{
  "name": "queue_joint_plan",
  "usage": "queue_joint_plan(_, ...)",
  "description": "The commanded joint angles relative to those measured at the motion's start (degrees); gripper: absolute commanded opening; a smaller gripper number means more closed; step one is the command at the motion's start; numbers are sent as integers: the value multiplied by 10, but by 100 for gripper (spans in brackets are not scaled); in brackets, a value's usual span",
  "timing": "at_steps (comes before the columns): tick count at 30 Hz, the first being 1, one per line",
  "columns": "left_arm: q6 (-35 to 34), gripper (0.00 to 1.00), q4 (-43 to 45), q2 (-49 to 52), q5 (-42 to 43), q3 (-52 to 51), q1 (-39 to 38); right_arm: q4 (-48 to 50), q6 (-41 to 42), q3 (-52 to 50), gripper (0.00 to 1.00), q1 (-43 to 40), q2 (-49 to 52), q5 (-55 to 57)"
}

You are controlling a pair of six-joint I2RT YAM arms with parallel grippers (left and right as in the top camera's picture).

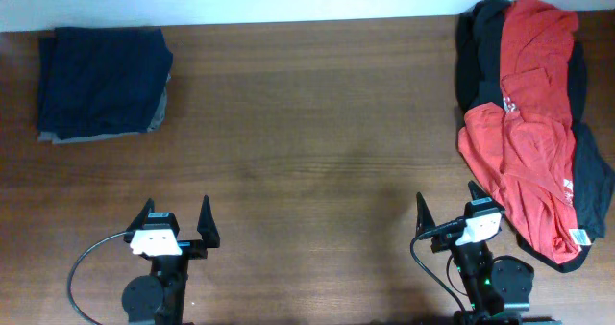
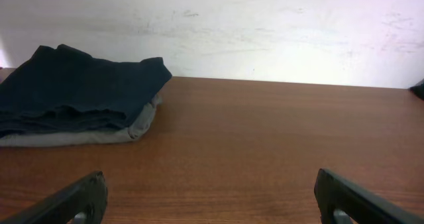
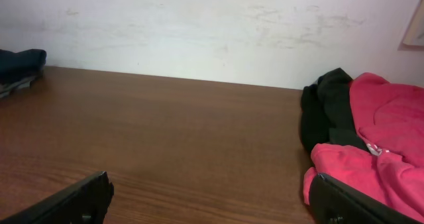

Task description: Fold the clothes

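Observation:
A heap of unfolded clothes lies at the right of the table: a red shirt [image 1: 527,123] on top of black garments [image 1: 480,46]. The red shirt [image 3: 391,151] and a black garment [image 3: 328,111] also show in the right wrist view. A folded stack, dark navy [image 1: 101,75] over grey, sits at the far left; it also shows in the left wrist view [image 2: 73,91]. My left gripper [image 1: 174,221] is open and empty near the front edge. My right gripper [image 1: 448,210] is open and empty, its right finger beside the red shirt's lower edge.
The brown wooden table [image 1: 307,142] runs to a white wall [image 2: 265,25] at the back. A black cable [image 1: 82,267] loops by the left arm's base. A white tag [image 1: 579,237] shows on the heap's front right corner.

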Motion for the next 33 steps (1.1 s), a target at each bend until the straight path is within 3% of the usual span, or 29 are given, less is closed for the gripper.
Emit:
queue_joint_plan(1, 9, 99, -1, -5, 0, -4, 3, -4, 3, -3, 99, -3, -3, 7)
queue_joint_plan(33, 9, 99, 8, -5, 0, -4, 3, -2, 3, -3, 99, -3, -3, 7)
